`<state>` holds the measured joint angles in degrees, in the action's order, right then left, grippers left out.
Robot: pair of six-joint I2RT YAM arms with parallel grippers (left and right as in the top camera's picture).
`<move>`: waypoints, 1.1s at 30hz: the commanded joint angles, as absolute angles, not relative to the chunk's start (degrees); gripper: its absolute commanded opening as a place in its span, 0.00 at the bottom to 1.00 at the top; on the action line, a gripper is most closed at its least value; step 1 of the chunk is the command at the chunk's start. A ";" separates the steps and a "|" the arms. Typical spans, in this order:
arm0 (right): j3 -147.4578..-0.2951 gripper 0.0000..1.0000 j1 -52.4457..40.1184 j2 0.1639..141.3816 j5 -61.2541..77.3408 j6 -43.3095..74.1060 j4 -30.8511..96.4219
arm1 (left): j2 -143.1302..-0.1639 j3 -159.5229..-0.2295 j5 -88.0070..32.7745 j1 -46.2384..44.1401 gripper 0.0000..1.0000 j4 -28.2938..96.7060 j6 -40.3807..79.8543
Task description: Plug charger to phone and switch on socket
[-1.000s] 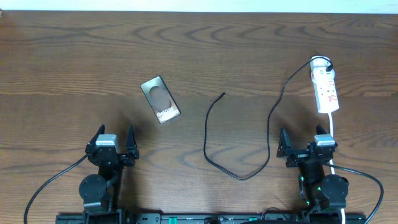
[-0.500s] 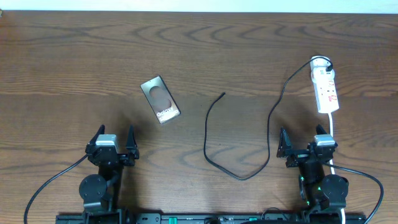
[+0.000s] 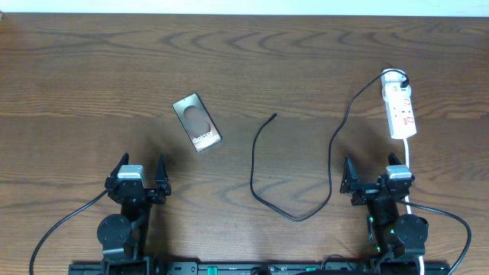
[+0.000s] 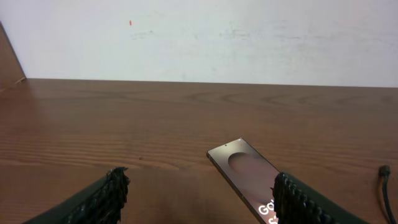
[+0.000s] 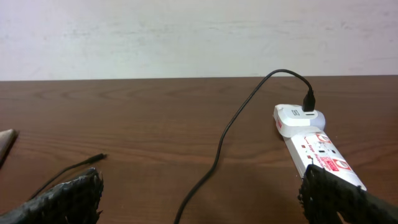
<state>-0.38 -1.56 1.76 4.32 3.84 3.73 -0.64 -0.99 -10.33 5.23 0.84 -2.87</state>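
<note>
Left gripper [image 3: 141, 163] and right gripper [image 3: 370, 162] rest open and empty, facing a glossy brownish smartphone [image 3: 197, 122], thin black charger cable [image 3: 253, 172] and white power strip [image 3: 399, 111] laid within reach.

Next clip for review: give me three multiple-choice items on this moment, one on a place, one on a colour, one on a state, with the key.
1. The phone lies:
A. left of the free tip of the charger
B. right of that tip
C. on top of that tip

2. The body of the socket is:
A. black
B. white
C. blue

3. The charger's free tip is:
A. plugged into the phone
B. loose on the table
C. tucked under the socket

Key:
1 A, the overhead view shows the phone left of the tip, with bare wood between them.
2 B, it is a white strip with small red marks.
3 B, the tip lies alone, apart from the phone.
</note>
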 commanded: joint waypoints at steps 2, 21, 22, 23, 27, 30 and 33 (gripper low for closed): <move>-0.32 0.99 -1.48 1.91 4.86 3.77 3.90 | -0.60 -0.23 -10.66 5.43 0.76 3.09 -3.40; -0.32 0.99 -1.48 1.91 4.86 3.77 3.90 | -0.60 -0.23 -10.63 5.45 0.76 2.92 -3.42; -0.32 0.99 -1.48 1.91 4.86 3.77 3.90 | -0.60 -0.23 -10.63 5.43 0.76 2.90 -3.42; -0.32 0.99 -1.48 1.91 4.86 3.77 3.90 | -0.60 -0.23 -10.66 5.43 0.76 2.74 -3.42; -0.32 0.99 -1.48 1.91 4.86 3.77 3.90 | -0.60 -0.36 -10.63 5.45 0.76 0.75 -3.40; -0.32 0.99 -1.48 1.91 4.86 3.77 3.90 | -0.69 -1.61 -10.61 5.45 0.76 0.36 -3.42; -0.32 0.99 -1.48 1.91 4.86 3.77 3.90 | -1.69 -3.11 -10.61 5.45 0.76 0.34 -3.42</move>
<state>-0.38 -1.56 1.76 4.32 3.84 3.73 -0.82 -1.04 -10.35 5.23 0.12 -2.87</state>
